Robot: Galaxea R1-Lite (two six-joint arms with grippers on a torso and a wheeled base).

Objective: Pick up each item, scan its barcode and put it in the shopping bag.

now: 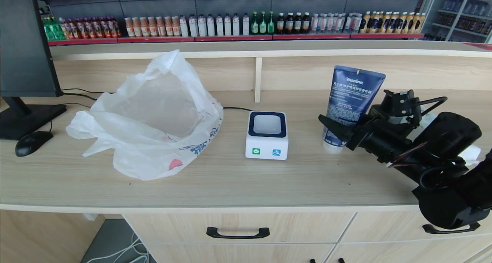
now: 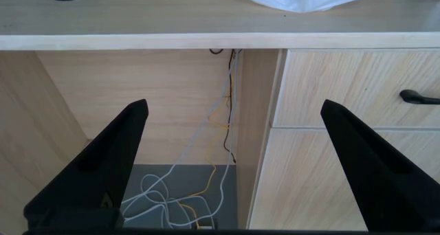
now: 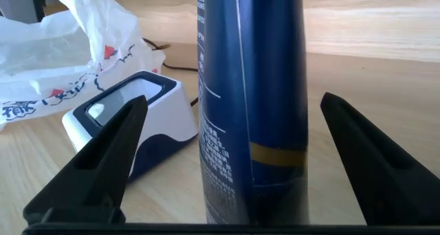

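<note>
The tube (image 1: 355, 97) is dark blue with a white cap, the scanner (image 1: 266, 136) white rimmed navy, the bag (image 1: 153, 117) translucent white printed blue and red.

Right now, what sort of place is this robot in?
Probably a small shop's checkout: shelves of bottled drinks run behind, a barcode scanner sits on the wooden counter, and a plastic shopping bag lies beside it.

Our head camera looks forward and down from above onto the pale wooden tabletop (image 1: 230, 178). Our right wrist camera sits low and close behind the upright dark blue tube (image 3: 251, 91). It faces the white square scanner box (image 3: 165, 111) and the crumpled white plastic shopping bag (image 3: 75, 29), all shared with the head view. Our left wrist camera sits in front of the tabletop's edge, facing the wooden drawer fronts (image 2: 344, 91), and it shares the bag's lower edge.
</note>
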